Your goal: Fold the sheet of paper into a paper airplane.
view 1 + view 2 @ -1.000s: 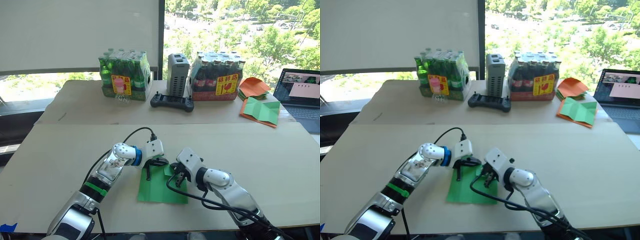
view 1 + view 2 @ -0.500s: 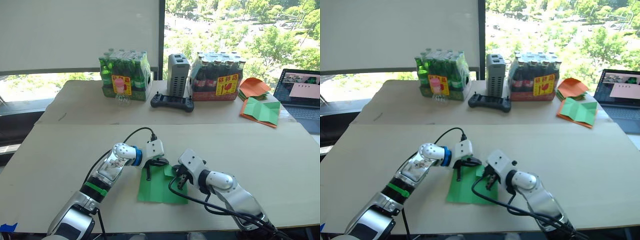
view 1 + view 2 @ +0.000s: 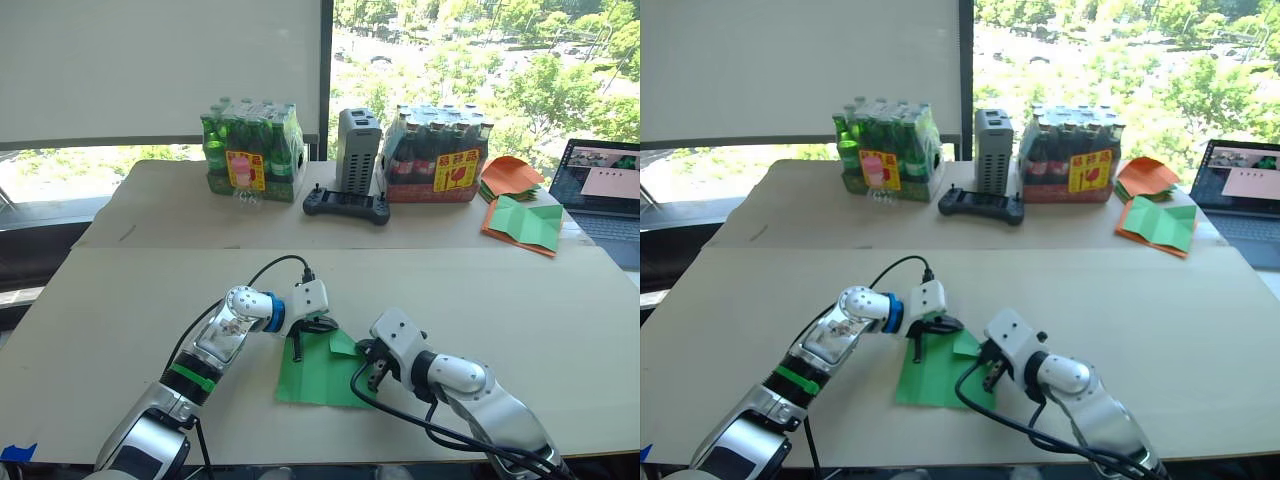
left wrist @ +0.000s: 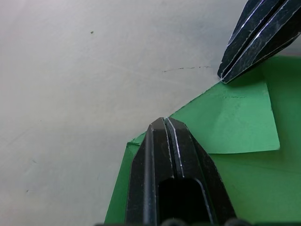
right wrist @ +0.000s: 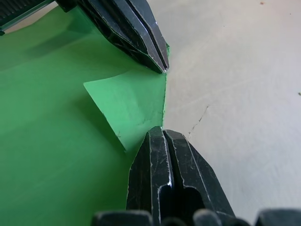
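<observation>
Now green sheet of paper (image 3: 318, 372) on table (image 3: 120, 320), corner folded over

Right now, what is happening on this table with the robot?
The robot is folding the sheet of paper on the near table. One far corner is already folded over into a small flap. The left gripper and the right gripper, both shut, press at the two ends of that fold. No paper airplane shape yet.

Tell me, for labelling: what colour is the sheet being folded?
Bright green all over; the sheet of paper shows best in the right wrist view.
</observation>
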### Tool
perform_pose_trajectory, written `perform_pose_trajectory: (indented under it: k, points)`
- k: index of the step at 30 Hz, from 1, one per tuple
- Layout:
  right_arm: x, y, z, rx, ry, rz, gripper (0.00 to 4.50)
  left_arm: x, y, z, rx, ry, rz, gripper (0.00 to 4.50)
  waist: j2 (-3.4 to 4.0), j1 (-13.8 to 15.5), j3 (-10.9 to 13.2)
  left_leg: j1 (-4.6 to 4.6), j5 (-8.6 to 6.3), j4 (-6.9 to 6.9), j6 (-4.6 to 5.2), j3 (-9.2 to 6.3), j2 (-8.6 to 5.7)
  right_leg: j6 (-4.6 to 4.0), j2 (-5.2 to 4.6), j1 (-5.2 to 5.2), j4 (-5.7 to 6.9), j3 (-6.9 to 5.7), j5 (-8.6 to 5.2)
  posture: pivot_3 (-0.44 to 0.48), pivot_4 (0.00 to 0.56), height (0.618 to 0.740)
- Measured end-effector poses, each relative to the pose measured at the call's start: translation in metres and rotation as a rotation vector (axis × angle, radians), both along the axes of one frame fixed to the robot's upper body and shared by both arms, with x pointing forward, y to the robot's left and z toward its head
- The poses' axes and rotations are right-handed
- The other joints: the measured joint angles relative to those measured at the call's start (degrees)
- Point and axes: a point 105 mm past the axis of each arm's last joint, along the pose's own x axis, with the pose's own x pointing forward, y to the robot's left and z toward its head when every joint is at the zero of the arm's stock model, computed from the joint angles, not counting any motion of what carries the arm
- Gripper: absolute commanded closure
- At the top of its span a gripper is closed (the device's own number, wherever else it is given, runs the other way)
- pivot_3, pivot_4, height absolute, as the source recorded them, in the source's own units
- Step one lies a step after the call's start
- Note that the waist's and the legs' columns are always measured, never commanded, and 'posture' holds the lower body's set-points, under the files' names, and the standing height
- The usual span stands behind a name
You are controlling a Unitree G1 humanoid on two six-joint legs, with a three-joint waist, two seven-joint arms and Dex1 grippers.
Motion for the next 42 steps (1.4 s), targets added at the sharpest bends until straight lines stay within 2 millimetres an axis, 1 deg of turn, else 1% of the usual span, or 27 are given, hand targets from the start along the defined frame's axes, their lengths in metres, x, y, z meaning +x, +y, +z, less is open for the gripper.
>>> perform_pose_trajectory:
  k: [10,14,19,21,22,23,24,26,28,30,32,36,38,40,42]
  points:
    - [-0.013,-0.014,-0.001,-0.029,0.022,-0.018,4.46,-0.001,0.000,0.000,0.002,0.004,-0.007,4.50,-0.04,0.51,-0.02,0.03,-0.02,0.00,0.03,0.00,0.00,0.00,-0.01,0.05,-0.05,-0.01,0.00,0.000,0.150,0.678]
    - [-0.016,-0.016,-0.001,-0.036,0.032,-0.020,4.46,-0.001,0.000,-0.001,0.002,0.004,-0.007,4.50,-0.06,0.60,-0.04,0.03,-0.01,0.00,0.03,0.00,0.00,0.00,0.00,0.06,-0.05,-0.01,0.00,0.000,0.150,0.678]
    - [-0.012,-0.015,0.006,-0.010,0.027,-0.025,4.46,-0.001,0.000,-0.001,0.002,0.004,-0.006,4.50,-0.07,0.60,-0.04,0.03,-0.01,0.00,0.03,0.00,0.00,0.00,0.00,0.06,-0.05,0.00,0.00,0.000,0.150,0.678]
    - [-0.006,-0.012,0.008,0.059,0.037,-0.050,4.46,0.000,0.001,0.000,0.001,0.003,-0.004,4.50,-0.08,0.57,-0.03,0.03,0.00,0.00,0.01,0.00,0.01,0.00,0.00,0.03,-0.04,0.01,0.00,0.000,0.150,0.678]
    - [-0.003,-0.011,0.011,0.093,0.036,-0.056,4.46,0.000,0.000,0.000,0.001,0.002,-0.005,4.50,-0.06,0.56,-0.02,0.03,0.00,0.00,0.01,0.00,0.00,0.00,-0.01,0.01,-0.02,0.02,0.00,0.000,0.150,0.678]
    - [0.000,-0.007,0.019,0.153,0.022,-0.050,4.46,0.000,0.001,0.000,-0.001,0.002,-0.003,4.50,-0.06,0.55,-0.01,0.01,0.00,0.00,0.01,0.00,0.01,0.00,0.01,0.00,-0.02,0.02,0.00,0.000,0.150,0.678]
    - [0.005,-0.001,0.035,0.230,-0.026,-0.031,4.46,0.000,0.001,0.000,-0.001,0.002,-0.002,4.50,-0.06,0.53,-0.01,0.00,0.00,0.00,0.00,0.01,0.01,0.00,0.01,-0.02,-0.01,0.02,0.00,0.000,0.150,0.678]
    - [0.011,0.007,0.066,0.318,-0.125,0.017,4.46,0.000,0.000,0.000,-0.006,0.003,-0.001,4.50,-0.06,0.48,0.00,0.00,0.00,-0.01,0.00,0.00,0.01,0.00,0.02,-0.01,-0.02,0.01,0.00,0.000,0.150,0.678]
    - [0.011,0.009,0.076,0.343,-0.152,0.043,4.46,-0.001,-0.001,0.001,-0.017,0.006,0.008,4.50,-0.06,0.58,0.00,0.00,-0.01,-0.02,0.02,-0.01,0.01,0.00,0.01,-0.02,-0.04,-0.02,0.00,0.000,0.150,0.678]
    - [0.011,0.012,0.071,0.337,-0.132,0.061,4.46,-0.002,0.002,0.002,-0.025,0.014,0.029,4.50,-0.06,0.45,0.00,-0.08,-0.02,-0.03,0.02,-0.01,0.00,0.00,0.01,-0.09,-0.03,-0.01,0.00,0.000,0.150,0.678]
    - [0.014,0.018,0.056,0.304,-0.087,0.079,4.46,-0.002,0.006,0.003,-0.031,0.017,0.055,4.50,-0.04,0.11,0.01,-0.09,-0.01,-0.03,0.02,-0.01,0.00,0.00,0.01,-0.11,-0.03,-0.01,0.00,0.000,0.150,0.678]
    - [0.020,0.021,0.029,0.202,-0.035,0.099,4.46,-0.008,0.011,0.004,-0.053,0.033,0.088,4.50,-0.02,-0.42,0.02,-0.16,0.00,-0.04,0.00,0.00,0.01,0.00,0.01,-0.20,0.00,-0.01,0.00,0.000,0.150,0.678]
    - [0.021,0.023,0.022,0.189,-0.020,0.112,4.46,-0.010,0.011,0.005,-0.067,0.041,0.103,4.50,-0.03,-0.61,0.03,-0.27,0.01,-0.02,-0.02,0.00,0.01,0.00,0.01,-0.31,0.01,-0.01,0.00,0.000,0.150,0.678]
    - [0.021,0.028,0.020,0.188,-0.015,0.135,4.46,-0.009,0.015,0.015,-0.103,0.033,0.137,4.50,-0.04,-0.67,0.04,-0.36,0.02,0.00,-0.04,0.00,0.01,0.00,0.00,-0.41,0.03,0.01,0.00,0.000,0.150,0.678]
    - [0.021,0.030,0.020,0.180,-0.027,0.156,4.46,-0.006,0.025,0.030,-0.152,0.017,0.194,4.50,-0.03,-0.71,0.04,-0.37,0.02,-0.02,-0.04,0.00,0.02,0.00,0.00,-0.46,0.05,0.02,0.00,0.000,0.150,0.678]
